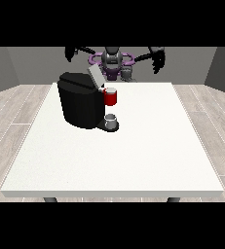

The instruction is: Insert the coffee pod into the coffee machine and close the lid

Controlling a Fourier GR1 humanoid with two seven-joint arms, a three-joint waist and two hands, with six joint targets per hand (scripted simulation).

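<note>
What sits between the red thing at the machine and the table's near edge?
In the front view, a grey thing stands below the red thing; beyond it the table runs bare to its edge.

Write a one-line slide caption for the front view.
Robot behind a white table with both hands raised, facing a black coffee machine with its lid open.

One white table [133,160] carries one black coffee machine [80,104] with one raised grey lid [95,77], one red thing at the machine [111,97] and one grey thing [111,119] below it; two robot hands, one at each side
</note>
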